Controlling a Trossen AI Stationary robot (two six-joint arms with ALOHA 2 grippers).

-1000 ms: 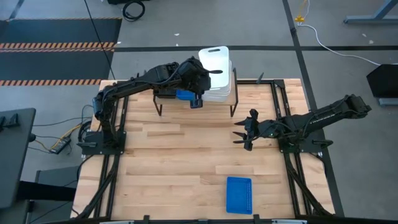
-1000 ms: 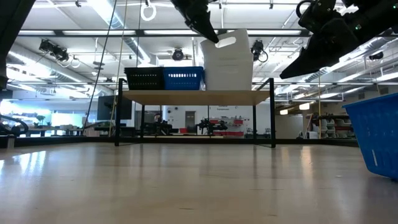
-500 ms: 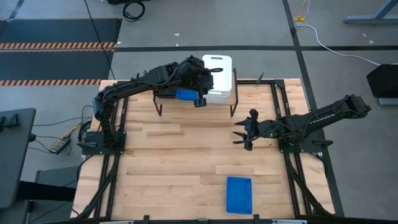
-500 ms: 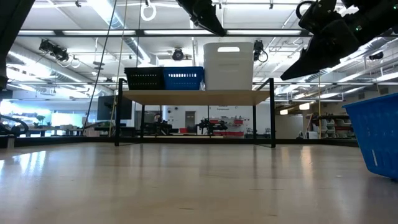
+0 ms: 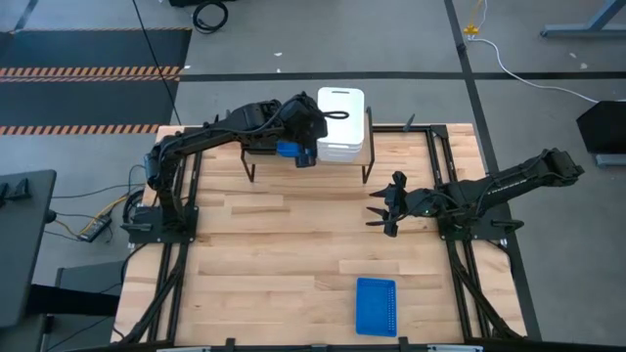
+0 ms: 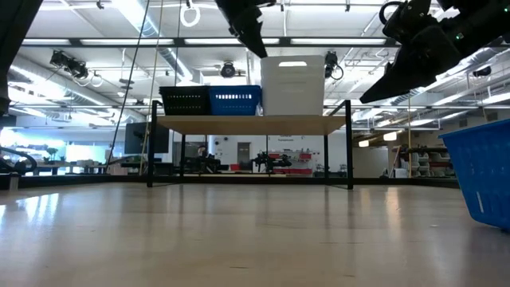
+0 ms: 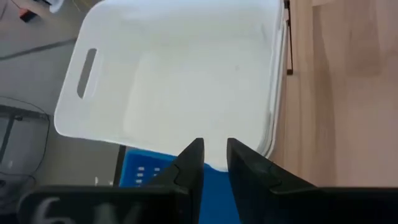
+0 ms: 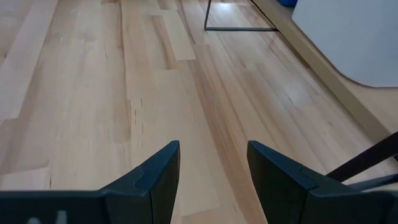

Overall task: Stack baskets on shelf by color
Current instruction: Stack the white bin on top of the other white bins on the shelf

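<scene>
— Where are the baskets?
— White stack [image 5: 340,125] on the shelf [image 5: 368,147], upper centre; one blue basket [image 5: 376,305] lies bottom centre on the table.
— Grippers?
— Left gripper [image 7: 211,163] above the stack, fingers narrow, at the white basket's rim. Right gripper [image 5: 382,207] centre-right, spread wide.

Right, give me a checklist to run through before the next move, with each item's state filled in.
1. White basket seated on the shelf, upright: ok, it stands level at the shelf's right end.
2. Left gripper clear of the white basket: not ok, fingers slightly open, still at its rim, above the shelf.
3. Blue stack started: ok, a blue basket on the shelf sits between the white one and the black basket.
4. Loose blue basket still to be stacked: not ok, it lies on the table's near edge.
5. Right gripper ready: ok, open and empty over the table.
6. Number of nested white baskets: cannot tell.
</scene>
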